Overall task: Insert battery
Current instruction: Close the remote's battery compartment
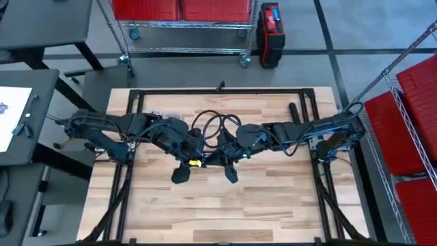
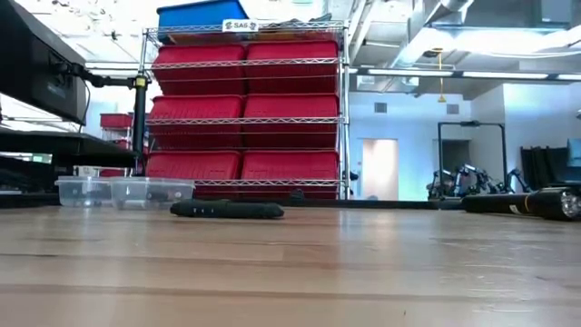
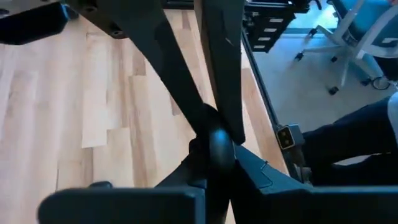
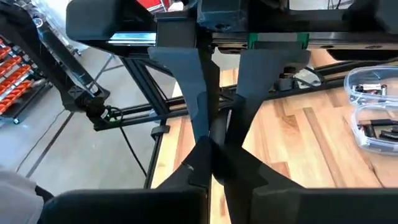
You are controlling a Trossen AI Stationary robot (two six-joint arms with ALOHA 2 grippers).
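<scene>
Black on black: left gripper (image 1: 193,162) reaches in from nine o'clock, pinched narrow on a small dark cylinder (image 3: 217,140) above the table (image 1: 273,205) centre. Right gripper (image 1: 217,159), from three o'clock, clamps it too. Probably stiff, light, slick; hold it squarely mid-barrel.

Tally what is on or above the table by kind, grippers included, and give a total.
Clear tubs: 2
Long dark objects lying on the table: 2
Grippers: 2, left gripper and right gripper, meeting over mid-table
Total: 6
</scene>
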